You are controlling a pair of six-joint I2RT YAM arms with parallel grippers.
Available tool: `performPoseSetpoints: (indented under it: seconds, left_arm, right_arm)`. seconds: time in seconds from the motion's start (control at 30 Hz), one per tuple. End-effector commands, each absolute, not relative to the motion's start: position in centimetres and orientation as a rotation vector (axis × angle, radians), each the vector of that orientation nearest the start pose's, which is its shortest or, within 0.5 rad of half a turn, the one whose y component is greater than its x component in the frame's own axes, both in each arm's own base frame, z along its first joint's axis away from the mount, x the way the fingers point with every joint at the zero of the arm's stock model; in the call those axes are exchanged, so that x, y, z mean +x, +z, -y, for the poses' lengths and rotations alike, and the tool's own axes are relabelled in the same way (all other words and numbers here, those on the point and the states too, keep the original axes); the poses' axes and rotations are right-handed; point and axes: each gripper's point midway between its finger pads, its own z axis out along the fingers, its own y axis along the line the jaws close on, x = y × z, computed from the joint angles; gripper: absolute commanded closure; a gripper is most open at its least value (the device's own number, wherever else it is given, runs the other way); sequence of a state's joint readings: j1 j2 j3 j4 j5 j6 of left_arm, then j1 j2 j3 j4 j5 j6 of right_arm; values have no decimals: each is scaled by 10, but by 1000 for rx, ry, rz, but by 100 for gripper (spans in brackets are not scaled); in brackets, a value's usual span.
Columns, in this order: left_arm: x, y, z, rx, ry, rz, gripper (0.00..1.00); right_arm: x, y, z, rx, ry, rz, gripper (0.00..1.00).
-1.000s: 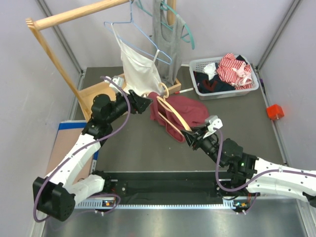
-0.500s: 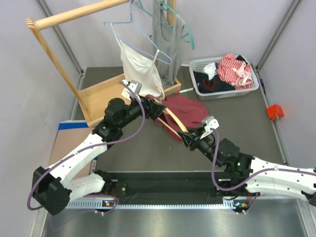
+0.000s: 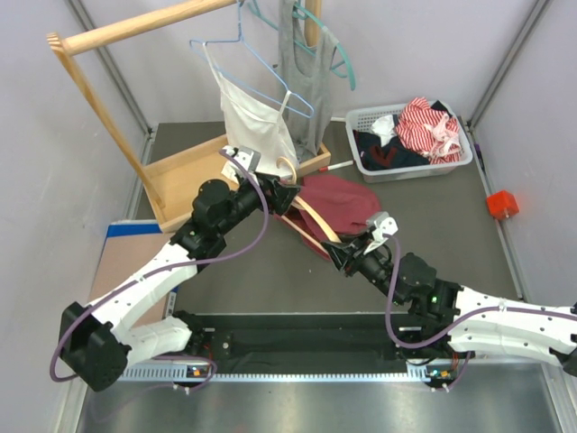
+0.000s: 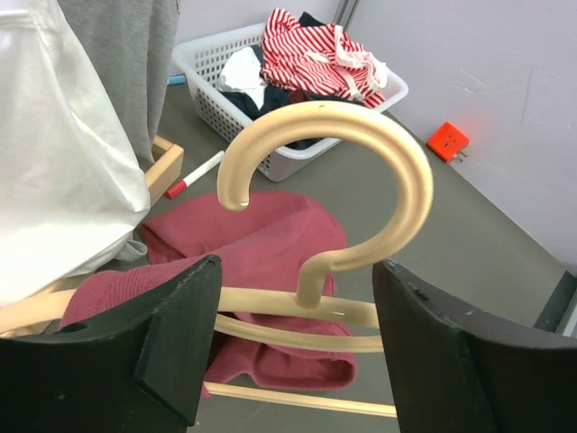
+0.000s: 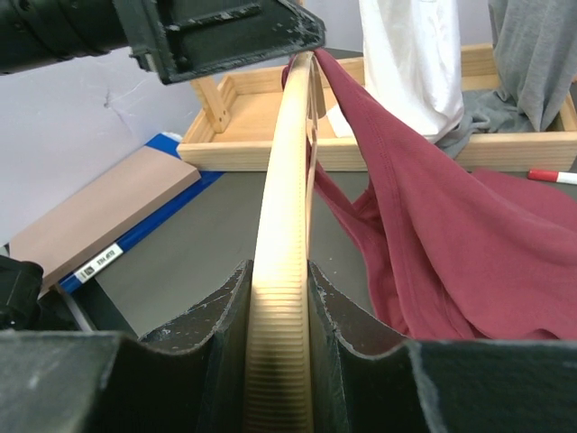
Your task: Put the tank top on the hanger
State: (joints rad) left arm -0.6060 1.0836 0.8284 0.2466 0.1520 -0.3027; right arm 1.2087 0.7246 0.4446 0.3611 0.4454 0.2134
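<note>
The tan hanger (image 3: 311,212) slants up off the table. My right gripper (image 3: 341,251) is shut on its lower arm end (image 5: 281,298). Its big curved hook (image 4: 397,171) rises between the fingers of my left gripper (image 3: 285,193), which stands open with one jaw on each side of the hook's neck (image 4: 311,280) and touches nothing. The maroon tank top (image 3: 347,203) lies bunched on the table behind the hanger. One strap (image 5: 347,99) runs up to the hanger's top near the left gripper, and the rest of the fabric (image 5: 460,253) spreads to the right.
A wooden rack (image 3: 135,32) with a tray base (image 3: 180,171) stands at the back left. A white camisole (image 3: 257,117) and a grey top (image 3: 302,63) hang from it. At the back right is a white basket (image 3: 415,169) of clothes. An orange block (image 3: 502,204) and a red marker (image 3: 341,166) lie nearby.
My left arm shifted a little right at the hanger's hook, and its jaws now straddle the neck. The right gripper shifted slightly left and still holds the hanger.
</note>
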Motion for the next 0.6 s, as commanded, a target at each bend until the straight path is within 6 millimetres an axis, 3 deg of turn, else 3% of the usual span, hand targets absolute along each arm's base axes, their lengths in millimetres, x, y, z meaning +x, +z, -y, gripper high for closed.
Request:
performPoseSetpoints:
  seconds: [0.0, 0.13, 0.27, 0.3, 0.37, 0.4, 0.43, 0.57]
  left_arm:
    - [309, 311, 263, 398, -812, -1549, 32]
    - [309, 310, 263, 395, -808, -1535, 40]
    - [307, 309, 264, 412, -811, -1522, 60]
    - [307, 308, 264, 418, -804, -1518, 71]
    - [306, 306, 263, 425, -794, -1516, 83]
    - [306, 304, 262, 422, -789, -1518, 95]
    - [306, 303, 261, 420, -782, -1518, 99]
    - [308, 290, 253, 410, -731, -1536, 100]
  right_arm:
    - [170, 292, -275, -331, 925, -1397, 100]
    - [169, 290, -274, -325, 937, -1394, 100]
    - [169, 289, -277, -329, 940, -1393, 100]
    - [169, 288, -278, -329, 939, -1399, 100]
    - [169, 286, -279, -333, 937, -1402, 100]
    - [170, 283, -280, -333, 932, -1409, 100]
    - [171, 283, -281, -331, 933, -1412, 100]
    - [175, 274, -282, -317, 913, -1441, 100]
